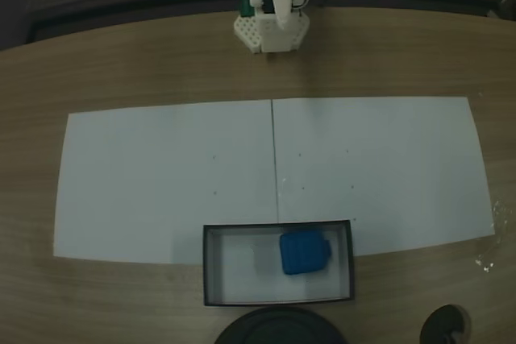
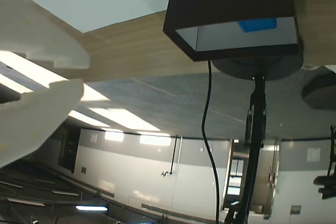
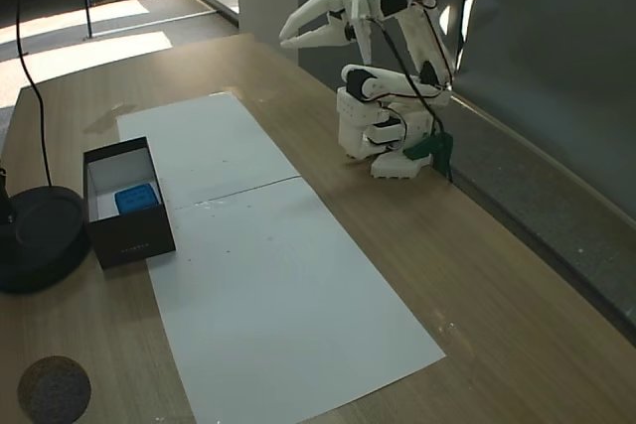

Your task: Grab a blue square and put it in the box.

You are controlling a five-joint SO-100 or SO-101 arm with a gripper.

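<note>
Blue square [image 1: 304, 253]: lies inside the box [image 1: 211, 267], toward its right end in a fixed view; placement judged complete. Box: near desk [image 3: 477, 275] edge, partly on white paper [image 1: 161, 175]. Gripper [image 3: 290, 39]: folded back above arm base [image 3: 383, 136], jaws slightly parted, holding nothing, well apart from box.

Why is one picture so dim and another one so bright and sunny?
In a fixed view from above, light is low and grey, so the small blue square in the black-walled white box looks dull. In a fixed view from the side, sunlight brightens the white paper. In the wrist view, sunlit patches of floor glare beside the blurred white gripper.
</note>
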